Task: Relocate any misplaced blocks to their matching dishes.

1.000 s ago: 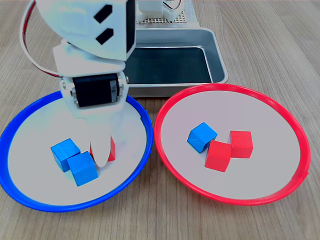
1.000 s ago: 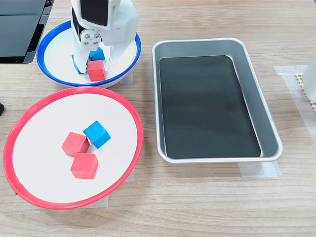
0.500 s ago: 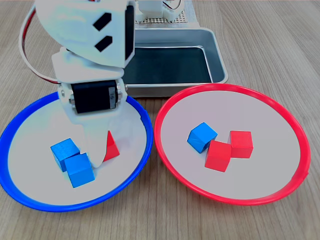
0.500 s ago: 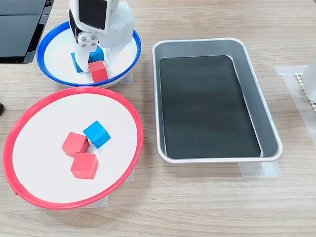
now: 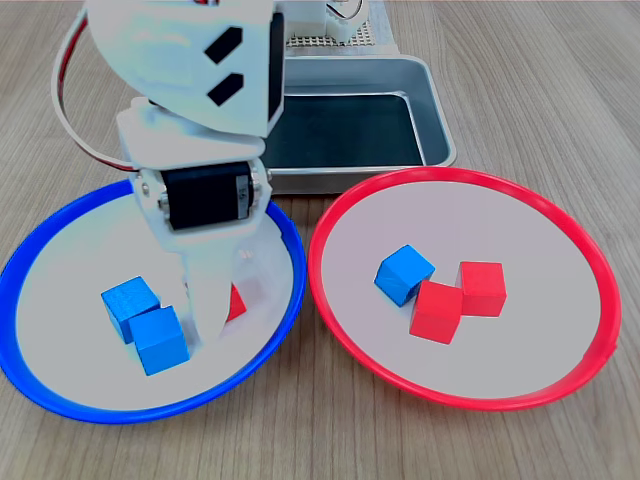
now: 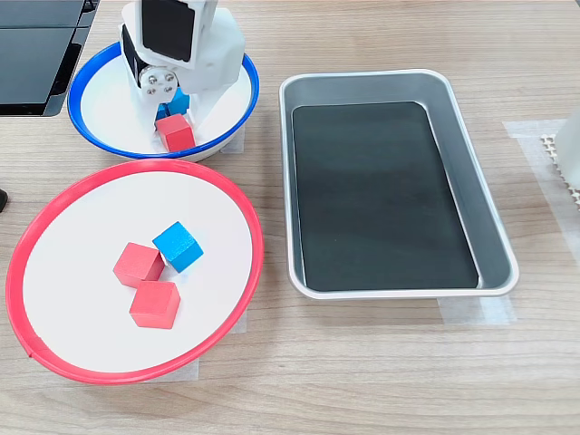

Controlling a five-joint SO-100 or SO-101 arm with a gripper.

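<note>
The white arm's jaws [image 6: 175, 127] are down inside the blue-rimmed round dish [image 5: 60, 385], at the lower left of the first exterior view and the upper left of the second exterior view. The small red cube [image 6: 176, 133] that does not belong there sits between them; in the first exterior view only a sliver of it [image 5: 236, 302] shows beside the pale fingers. The jaws look narrowed around it, but whether they truly grip it I cannot tell. Two small blue cubes [image 5: 146, 323] lie touching each other just left of the jaws in that view.

The other stray, a small blue cube [image 5: 404, 274], rests in the red-rimmed round dish [image 5: 560, 385], touching one of the two red cubes [image 5: 457, 300] there. The rectangular silver metal tray [image 6: 480, 208] on the wooden bench [image 6: 381, 381] holds no cubes.

The likely trouble is a poor hold: a finger resting on a corner could let the red cube twist out on lifting, or drop short of the red dish. The near blue cube, so close to a finger, could also get nudged or dragged along.
</note>
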